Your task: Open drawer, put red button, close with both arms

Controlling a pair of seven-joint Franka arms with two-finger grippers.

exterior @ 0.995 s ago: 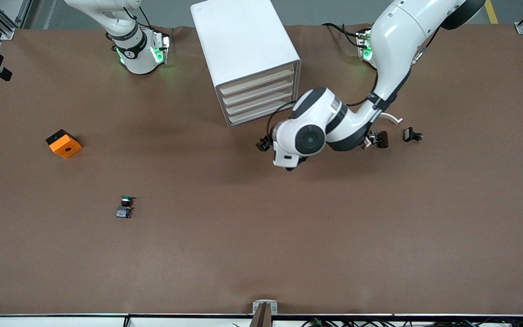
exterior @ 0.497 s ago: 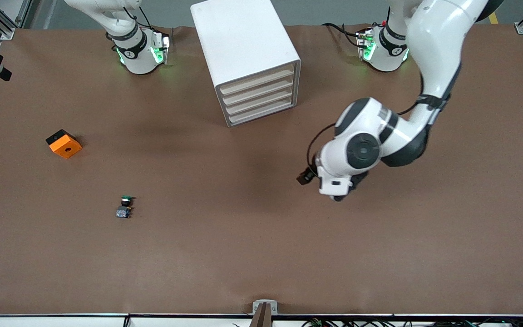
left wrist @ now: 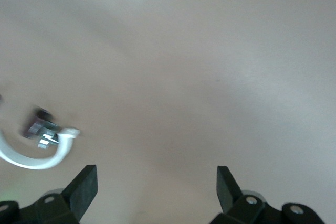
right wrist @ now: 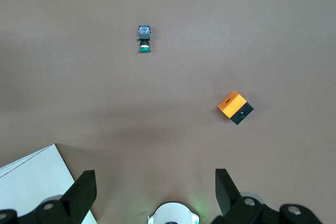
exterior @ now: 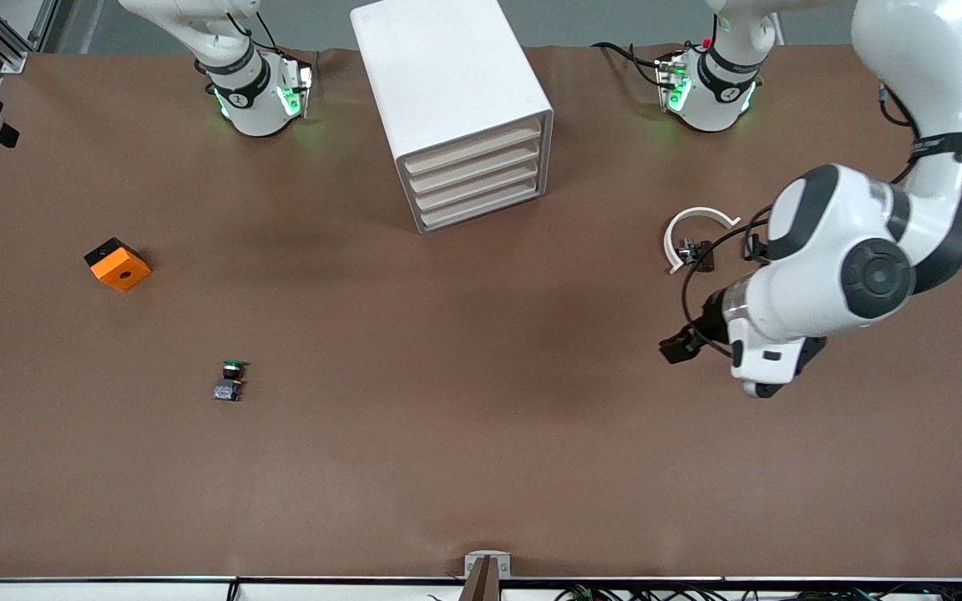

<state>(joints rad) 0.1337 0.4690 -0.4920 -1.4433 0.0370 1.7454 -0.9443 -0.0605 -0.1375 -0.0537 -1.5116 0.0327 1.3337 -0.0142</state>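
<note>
The white drawer cabinet (exterior: 450, 100) stands at the back middle with all drawers shut. A small dark reddish-brown part with a silvery end (exterior: 697, 253) lies in the mouth of a white ring (exterior: 690, 227); it looks like the red button, but its cap is not plain to see. It also shows in the left wrist view (left wrist: 41, 130). The left arm's hand (exterior: 769, 355) hangs over bare table beside it, toward the middle and nearer the front camera. My left gripper (left wrist: 156, 184) is open and empty. My right gripper (right wrist: 152, 184) is open and empty, high over its own base (right wrist: 172, 214).
A green-capped switch (exterior: 230, 380) lies toward the right arm's end, nearer the front camera, also in the right wrist view (right wrist: 144, 39). An orange and black cube (exterior: 117, 264) lies farther toward that end. A small black part (exterior: 752, 246) shows half hidden by the left arm.
The left arm has swung from in front of the cabinet toward its own end of the table, uncovering the white ring. The right arm has not moved.
</note>
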